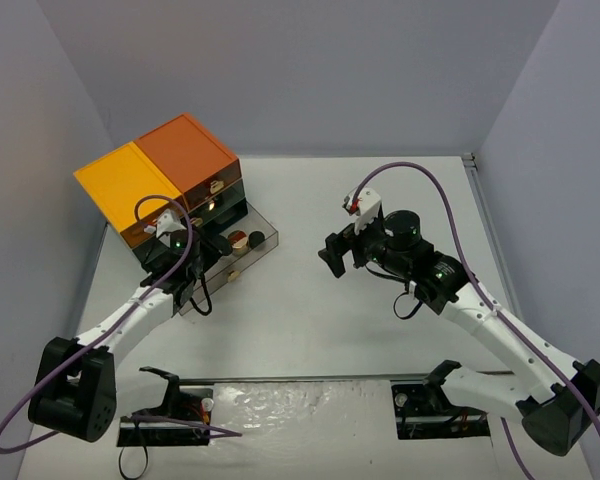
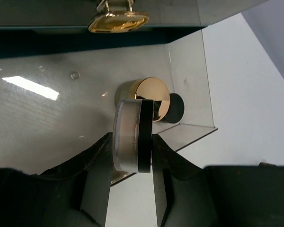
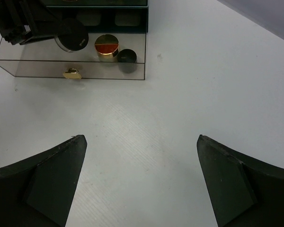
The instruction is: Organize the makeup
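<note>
Left gripper (image 2: 132, 153) is closed partway on a compact (image 2: 128, 135), held on edge over the open drawer (image 2: 191, 80). The jar (image 2: 143, 92) sits just ahead, inside. Right gripper (image 3: 139, 142) is wide open, empty and well apart. Left arm is nearer.

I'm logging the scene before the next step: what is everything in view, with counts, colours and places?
drawer cabinet: 1, dark green, orange and yellow tops, far left
open drawer: 1, smoky clear, pulled out of the cabinet
gold-lidded jar: 1, gold, inside the open drawer
small black compact: 1, black, in the drawer beside the jar
round compact: 1, clear with black lid, held on edge over the drawer
table: 1, white, under everything
left gripper: 1, black, shut on the round compact
right gripper: 1, black, open, at right
</note>
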### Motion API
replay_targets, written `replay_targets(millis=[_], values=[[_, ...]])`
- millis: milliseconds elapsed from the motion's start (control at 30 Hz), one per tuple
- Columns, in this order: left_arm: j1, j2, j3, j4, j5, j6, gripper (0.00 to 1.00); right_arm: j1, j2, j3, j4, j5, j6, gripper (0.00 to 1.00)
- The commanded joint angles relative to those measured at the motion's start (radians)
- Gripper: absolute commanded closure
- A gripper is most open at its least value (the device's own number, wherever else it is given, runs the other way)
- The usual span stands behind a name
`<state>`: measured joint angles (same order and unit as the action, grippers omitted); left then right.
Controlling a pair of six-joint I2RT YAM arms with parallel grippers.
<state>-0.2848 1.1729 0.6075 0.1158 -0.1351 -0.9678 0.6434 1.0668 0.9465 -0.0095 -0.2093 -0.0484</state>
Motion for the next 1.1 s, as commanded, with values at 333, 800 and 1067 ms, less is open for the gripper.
replay_targets(millis=[333,800,1067], values=[[0.004,0.108,0.035,0.173,-0.065,-0.023,0.90,-0.024,-0.084,-0.028,0.063,0.037,0.023,0.00],[0.013,0.190,0.008,0.169,-0.046,-0.058,0.70,-0.025,-0.086,-0.023,0.060,0.036,0.028,0.00],[0.022,0.167,0.008,0.080,-0.074,-0.080,0.46,-0.027,-0.077,-0.015,0.057,0.036,0.027,0.00]])
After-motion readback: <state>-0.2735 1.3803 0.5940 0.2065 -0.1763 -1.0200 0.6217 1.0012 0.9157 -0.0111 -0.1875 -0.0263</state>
